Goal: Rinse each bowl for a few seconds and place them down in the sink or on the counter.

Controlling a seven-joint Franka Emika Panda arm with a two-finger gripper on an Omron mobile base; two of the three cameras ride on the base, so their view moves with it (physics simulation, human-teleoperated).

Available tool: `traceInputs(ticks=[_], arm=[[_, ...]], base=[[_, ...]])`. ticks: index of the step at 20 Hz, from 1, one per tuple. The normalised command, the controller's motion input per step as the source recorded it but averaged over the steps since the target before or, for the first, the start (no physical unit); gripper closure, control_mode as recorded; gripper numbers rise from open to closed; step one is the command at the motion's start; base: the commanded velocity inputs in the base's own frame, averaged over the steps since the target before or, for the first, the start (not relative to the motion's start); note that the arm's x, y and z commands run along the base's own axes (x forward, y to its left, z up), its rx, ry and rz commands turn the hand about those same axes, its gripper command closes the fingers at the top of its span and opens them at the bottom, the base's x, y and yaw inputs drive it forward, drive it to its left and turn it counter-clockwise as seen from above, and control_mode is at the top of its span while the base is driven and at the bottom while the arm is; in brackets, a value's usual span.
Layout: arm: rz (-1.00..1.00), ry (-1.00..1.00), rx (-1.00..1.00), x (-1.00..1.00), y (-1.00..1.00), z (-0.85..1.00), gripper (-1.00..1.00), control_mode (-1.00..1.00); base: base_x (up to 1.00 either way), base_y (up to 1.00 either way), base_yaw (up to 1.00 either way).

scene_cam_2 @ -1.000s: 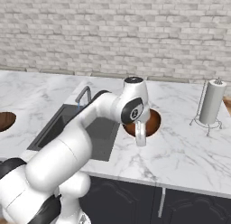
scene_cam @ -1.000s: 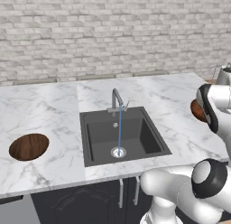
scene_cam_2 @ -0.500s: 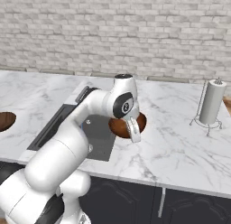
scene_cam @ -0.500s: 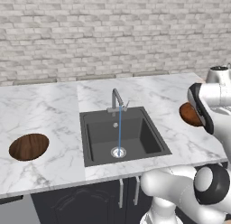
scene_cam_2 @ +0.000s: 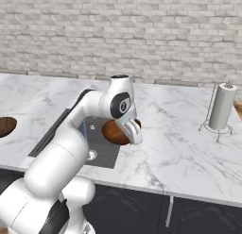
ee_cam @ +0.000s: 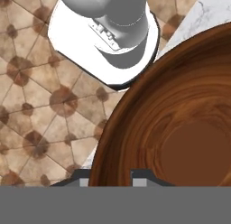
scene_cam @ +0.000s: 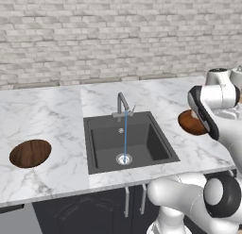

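1. The gripper (scene_cam_2: 133,132) is seen pinched on the rim of one bowl (scene_cam_2: 116,132), which is carried clear of the counter (scene_cam_2: 179,148), at the right edge of the sink (scene_cam_2: 101,150).
2. In the left base view the same held bowl (scene_cam: 191,122) is partly hidden behind the white arm, to the right of the sink (scene_cam: 127,141).
3. In the hand view the held bowl (ee_cam: 180,128) is shown close up, its wood grain visible; the rim is clamped between the two dark fingertips (ee_cam: 143,177) at the bottom.
4. A patterned tile floor (ee_cam: 40,101) is shown to the left of the bowl in the hand view.
5. A second bowl (scene_cam: 30,153) is set upright on the counter (scene_cam: 47,115), well left of the sink.
6. A thin stream of water (scene_cam: 125,134) is shown falling from the faucet (scene_cam: 122,104) to the drain (scene_cam: 124,158).
7. A paper towel holder (scene_cam_2: 221,108) stands on the counter at far right.
8. A brick wall (scene_cam: 118,35) is seen behind the counter.
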Motion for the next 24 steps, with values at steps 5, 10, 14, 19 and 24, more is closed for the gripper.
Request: traceInputs(ticks=[5,10,14,19,24], arm=[[0.19,0.0,0.06,0.0,0.28,0.0,1.0,-1.0],[0.16,0.0,0.06,0.0,0.32,-0.02,1.0,-1.0],[0.09,0.0,0.0,0.17,0.38,-0.02,1.0,-1.0],[0.06,0.01,0.0,0.22,0.35,-0.02,1.0,-1.0],[0.04,0.03,0.01,0.31,0.19,-0.02,1.0,-1.0]], base=[[0.0,0.0,0.0],[0.0,0.0,0.0],[0.0,0.0,0.0],[0.0,0.0,0.0],[0.0,0.0,0.0]])
